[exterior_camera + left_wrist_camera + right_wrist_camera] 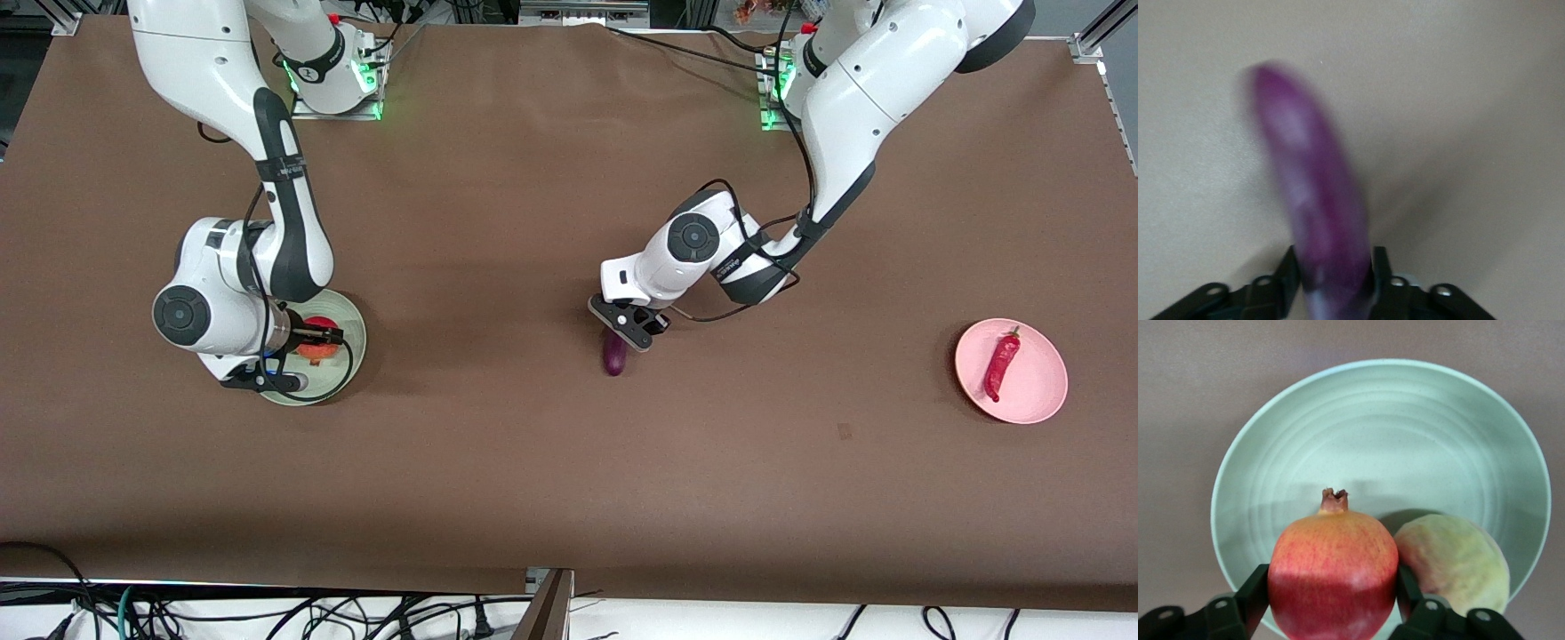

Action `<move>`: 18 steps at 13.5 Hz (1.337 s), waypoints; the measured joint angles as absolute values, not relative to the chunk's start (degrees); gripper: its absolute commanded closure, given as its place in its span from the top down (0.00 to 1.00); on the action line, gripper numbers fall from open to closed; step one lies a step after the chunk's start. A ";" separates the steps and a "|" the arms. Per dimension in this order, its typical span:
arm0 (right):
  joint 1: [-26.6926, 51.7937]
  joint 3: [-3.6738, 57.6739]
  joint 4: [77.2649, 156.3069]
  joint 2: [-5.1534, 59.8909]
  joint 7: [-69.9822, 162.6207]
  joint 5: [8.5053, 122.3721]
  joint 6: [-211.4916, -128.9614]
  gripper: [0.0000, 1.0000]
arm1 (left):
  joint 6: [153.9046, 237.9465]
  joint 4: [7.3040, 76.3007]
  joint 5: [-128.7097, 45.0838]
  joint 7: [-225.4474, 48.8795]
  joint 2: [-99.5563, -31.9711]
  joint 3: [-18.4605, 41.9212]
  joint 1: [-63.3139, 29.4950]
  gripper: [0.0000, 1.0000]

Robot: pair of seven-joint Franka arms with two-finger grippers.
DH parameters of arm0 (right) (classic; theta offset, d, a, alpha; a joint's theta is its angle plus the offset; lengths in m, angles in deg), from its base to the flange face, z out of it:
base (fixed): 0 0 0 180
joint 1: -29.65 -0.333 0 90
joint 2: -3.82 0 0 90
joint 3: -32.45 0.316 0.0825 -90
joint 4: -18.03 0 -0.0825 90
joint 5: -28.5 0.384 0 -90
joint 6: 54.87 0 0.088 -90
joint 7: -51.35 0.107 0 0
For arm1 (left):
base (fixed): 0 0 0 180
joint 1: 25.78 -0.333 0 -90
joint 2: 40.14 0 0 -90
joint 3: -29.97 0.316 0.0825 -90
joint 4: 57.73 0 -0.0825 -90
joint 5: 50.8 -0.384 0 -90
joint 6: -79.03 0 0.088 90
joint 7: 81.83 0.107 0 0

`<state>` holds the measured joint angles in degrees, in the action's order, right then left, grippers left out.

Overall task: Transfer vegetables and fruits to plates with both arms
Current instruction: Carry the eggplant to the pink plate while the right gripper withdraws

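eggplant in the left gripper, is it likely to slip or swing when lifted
The long glossy purple eggplant looks smooth-skinned, so it may slide between the left gripper fingers. It is being pinched near one end, so its free length will probably sag or pivot. Its rounded body would likely roll on the brown table if dropped.

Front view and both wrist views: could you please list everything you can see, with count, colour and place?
Table: one, brown, under everything.
Green plate: one, pale green, toward the right arm's end.
Peach: one, pale yellow, lying in the green plate.
Red fruit: one, red with a yellowish patch, in the green plate.
Pink plate: one, pink, toward the left arm's end.
Chili: one, red, on the pink plate.
Eggplant: one, purple, mid-table, being gripped at one end.
Right gripper: black, opening around the red fruit.
Left gripper: black, closing on the eggplant.
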<state>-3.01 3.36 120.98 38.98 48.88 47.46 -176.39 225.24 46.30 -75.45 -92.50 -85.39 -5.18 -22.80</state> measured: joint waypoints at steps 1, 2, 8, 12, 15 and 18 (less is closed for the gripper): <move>-2.84 3.31 120.57 38.97 48.19 47.48 -176.55 1.00 | 225.17 46.02 -75.53 -92.25 -85.00 -5.16 -22.91 0.00; -2.66 3.17 119.73 38.84 47.93 47.49 -176.48 1.00 | 224.28 45.62 -75.53 -91.95 -84.08 -5.15 -23.20 0.00; -2.61 1.69 108.83 36.15 47.94 47.51 -165.47 1.00 | 190.50 40.24 -75.52 -87.84 -68.35 -6.25 -25.03 0.00; -2.59 -0.14 107.29 26.55 48.60 46.00 -156.57 1.00 | 167.37 31.43 -75.46 -70.05 -65.50 -5.67 -31.72 0.00; -4.47 0.26 107.31 20.34 55.10 40.87 -152.33 1.00 | 165.32 29.89 -75.68 -60.02 -65.72 -4.48 -43.14 0.00; -8.03 1.43 107.35 17.54 60.73 38.19 -150.59 1.00 | 166.91 29.91 -82.48 -55.37 -68.82 -4.16 -54.92 0.00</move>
<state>-8.03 1.43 107.35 17.54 60.73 38.19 -150.59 166.91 29.91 -82.48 -55.37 -68.82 -4.16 -54.92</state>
